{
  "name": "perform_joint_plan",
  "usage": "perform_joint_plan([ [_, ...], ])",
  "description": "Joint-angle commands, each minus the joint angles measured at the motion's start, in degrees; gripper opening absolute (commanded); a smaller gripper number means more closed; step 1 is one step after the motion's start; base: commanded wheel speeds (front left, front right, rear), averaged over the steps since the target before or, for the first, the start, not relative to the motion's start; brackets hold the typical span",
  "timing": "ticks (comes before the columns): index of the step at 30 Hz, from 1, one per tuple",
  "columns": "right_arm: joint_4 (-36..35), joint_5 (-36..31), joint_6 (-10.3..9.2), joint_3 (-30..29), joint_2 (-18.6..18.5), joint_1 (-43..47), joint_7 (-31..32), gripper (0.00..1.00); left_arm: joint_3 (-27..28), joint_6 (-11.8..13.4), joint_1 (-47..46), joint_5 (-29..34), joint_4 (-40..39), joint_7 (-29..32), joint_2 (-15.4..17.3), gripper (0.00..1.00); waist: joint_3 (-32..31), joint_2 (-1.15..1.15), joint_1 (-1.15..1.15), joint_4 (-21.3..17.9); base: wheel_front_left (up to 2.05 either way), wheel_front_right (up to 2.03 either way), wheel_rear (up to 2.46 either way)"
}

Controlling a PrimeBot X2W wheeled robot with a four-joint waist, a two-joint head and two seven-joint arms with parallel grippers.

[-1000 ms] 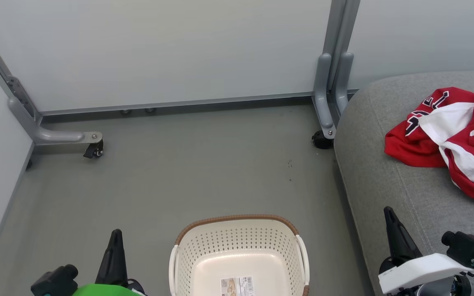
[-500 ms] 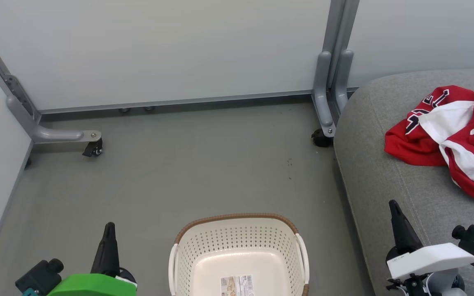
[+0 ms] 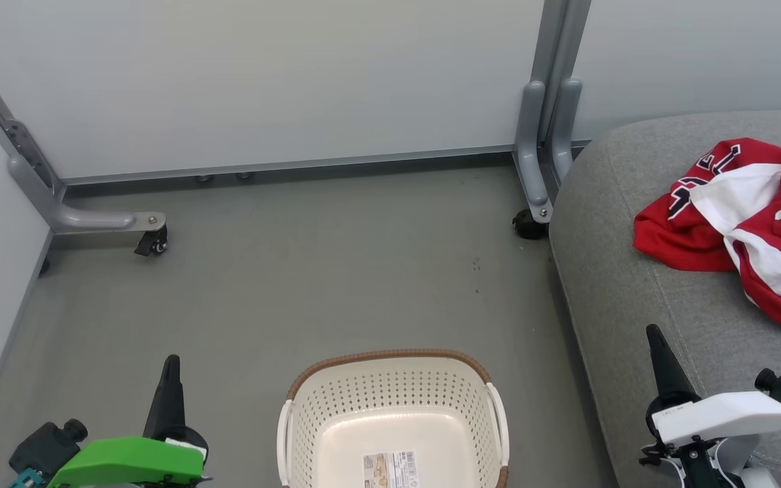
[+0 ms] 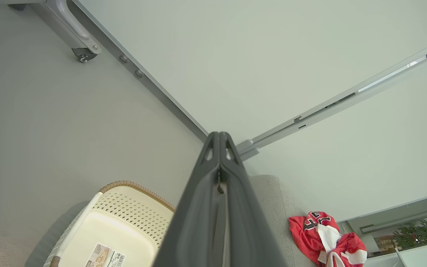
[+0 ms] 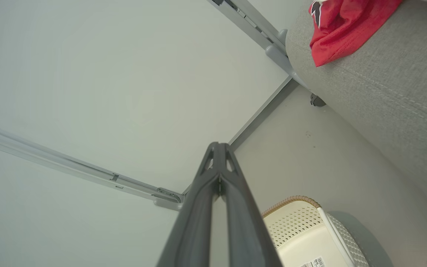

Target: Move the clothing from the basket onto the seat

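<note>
The red and white clothing (image 3: 750,227) lies crumpled on the grey seat (image 3: 634,298) at the right; it also shows as clothing (image 4: 326,241) in the left wrist view and clothing (image 5: 343,26) in the right wrist view. The cream basket (image 3: 394,393) with its brown rim stands on the floor at bottom centre, holding nothing but a label on its bottom. My left gripper (image 3: 170,366) is shut, left of the basket. My right gripper (image 3: 655,339) is shut over the seat's front edge, well short of the clothing. Both hold nothing.
Pale partition panels with grey metal legs and castors (image 3: 153,244) stand behind the grey floor (image 3: 295,271). A double grey post (image 3: 543,156) with a castor stands by the seat's far corner. The seat (image 5: 384,85) edge runs close beside the basket (image 5: 302,230).
Both arms have moved slightly outward in the head view. The head view has shifted slightly, so the scene sits a little higher. Both grippers stay shut.
</note>
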Motion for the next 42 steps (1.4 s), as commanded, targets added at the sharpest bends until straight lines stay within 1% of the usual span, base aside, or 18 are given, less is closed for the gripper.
perform_joint_plan([
  [1,-0.31,1.65,0.02,-0.35,0.06,-1.72,0.31,0.0,0.58,-0.5,-1.56,-1.55,-0.16,0.27,0.56,0.0,0.03,0.0,0.0,-0.01,0.0,0.0,0.0],
  [15,0.56,10.17,0.02,-1.65,0.38,-2.95,2.57,0.0,2.21,-1.49,-3.35,-10.02,0.84,2.47,0.61,0.0,0.37,0.0,0.0,-0.07,0.0,0.0,0.0],
  [42,2.07,24.02,0.02,-4.0,0.99,-5.21,6.34,0.0,5.13,-3.13,-6.09,-23.64,2.72,6.34,0.42,0.0,1.04,0.0,0.0,-0.2,0.0,0.0,0.0],
])
